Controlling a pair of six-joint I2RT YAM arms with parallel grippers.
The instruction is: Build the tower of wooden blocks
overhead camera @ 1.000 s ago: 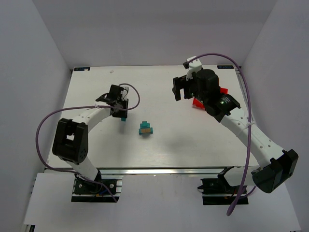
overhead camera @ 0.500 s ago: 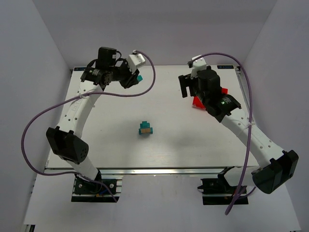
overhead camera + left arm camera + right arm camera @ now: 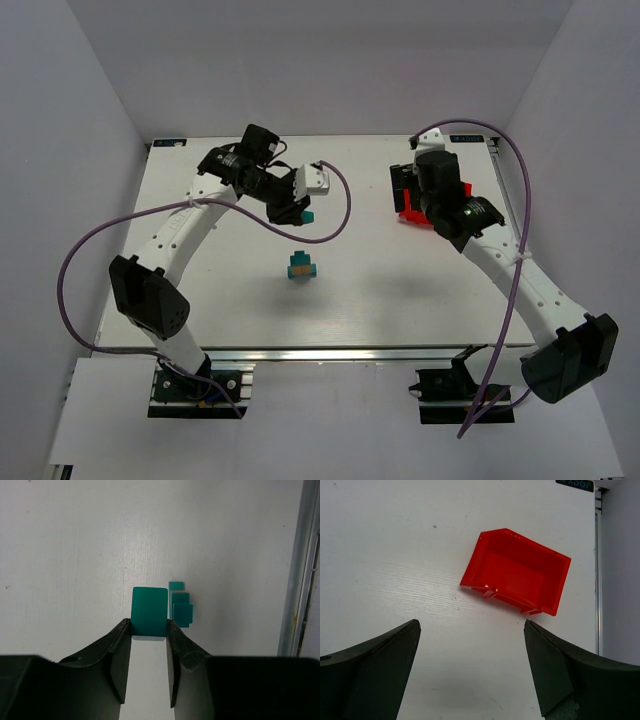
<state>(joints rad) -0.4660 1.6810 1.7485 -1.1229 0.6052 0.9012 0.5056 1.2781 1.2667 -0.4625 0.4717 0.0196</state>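
Tower (image 3: 302, 267): a low teal stack with one tan block, standing mid-table and nearer than both grippers.
Block (image 3: 149, 612): a teal cube pinched in the left gripper (image 3: 149, 629), just far of the tower.
Handling: likely light, rigid and smooth-painted. The flat opposite faces suit the grip, and the stack looks easily nudged.
Right gripper (image 3: 471, 626): spread wide and holding nothing, over the red bin (image 3: 515, 572) at far right.

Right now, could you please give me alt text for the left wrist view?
The left end effector grips a teal block over the white table. The small wood block tower stands just right of it in the picture.
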